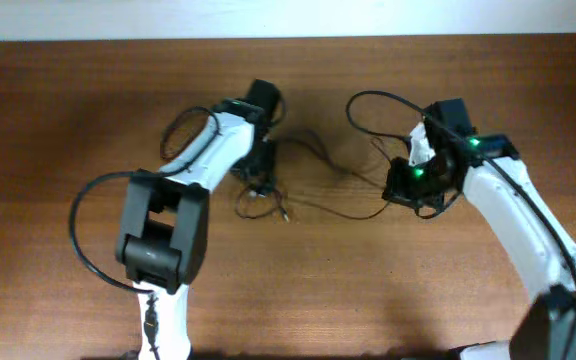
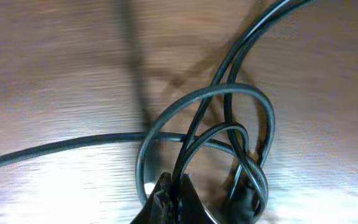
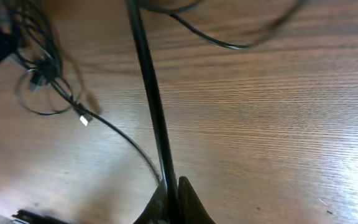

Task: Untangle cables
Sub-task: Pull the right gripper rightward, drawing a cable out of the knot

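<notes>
The cables lie as a small black knot [image 1: 256,195] at mid-table, with thin strands [image 1: 338,212] running right toward the other arm. My left gripper [image 1: 261,178] points down onto the knot. In the left wrist view it [image 2: 174,190] is shut on one strand, with overlapping loops [image 2: 204,93] just beyond the fingertips. My right gripper [image 1: 400,192] sits at the strands' right end. In the right wrist view it [image 3: 174,190] is shut on a taut black cable [image 3: 148,81] running away from it. The bundle [image 3: 39,74] and a small plug end [image 3: 84,119] show at upper left.
A thicker black arm cable loops beside the left arm [image 1: 83,230], and another arcs above the right wrist [image 1: 368,100]. The brown wooden table [image 1: 368,290] ends at a white wall [image 1: 268,15] along the far edge.
</notes>
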Available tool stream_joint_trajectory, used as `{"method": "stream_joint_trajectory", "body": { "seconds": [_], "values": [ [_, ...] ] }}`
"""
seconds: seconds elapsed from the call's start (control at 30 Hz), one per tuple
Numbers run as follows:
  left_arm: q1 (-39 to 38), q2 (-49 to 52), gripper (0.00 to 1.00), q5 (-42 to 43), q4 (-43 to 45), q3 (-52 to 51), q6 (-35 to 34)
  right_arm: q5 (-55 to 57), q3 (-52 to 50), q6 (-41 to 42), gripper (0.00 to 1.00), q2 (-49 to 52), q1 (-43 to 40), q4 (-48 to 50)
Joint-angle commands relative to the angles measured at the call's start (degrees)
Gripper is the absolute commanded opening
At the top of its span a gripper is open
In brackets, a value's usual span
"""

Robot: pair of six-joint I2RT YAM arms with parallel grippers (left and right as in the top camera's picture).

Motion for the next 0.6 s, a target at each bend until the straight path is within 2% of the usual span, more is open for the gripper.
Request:
{"method": "stream_joint_trajectory", "body": {
  "seconds": [0.0, 0.13, 0.27, 0.33, 0.57],
  "values": [
    [6.71, 0.48, 0.00, 6.19, -1.29, -0.22, -5.09, -1.68, 2.75, -0.39, 0.04, -6.51, 0.15, -0.17],
    [11.67, 0.48, 0.00, 12.15, -2.40, -0.22, -5.09, -1.68, 5.62, -1.14, 0.04, -12.39, -0.37, -0.17],
    [15.21, 0.48, 0.00, 17.05, -3.28, -0.24, -5.11, 0.66, 5.84, -1.14, 0.04, -14.82, -5.64, -2.62],
    [15.61, 0.48, 0.00, 17.59, -3.30, -0.24, -5.11, 3.91, 5.84, -1.14, 0.04, -14.29, -10.78, -6.54],
    [15.56, 0.48, 0.01, 18.88, -3.26, -0.24, -5.09, 14.53, 5.81, -1.09, 0.04, -14.25, -19.78, -10.47]
  ]
}}
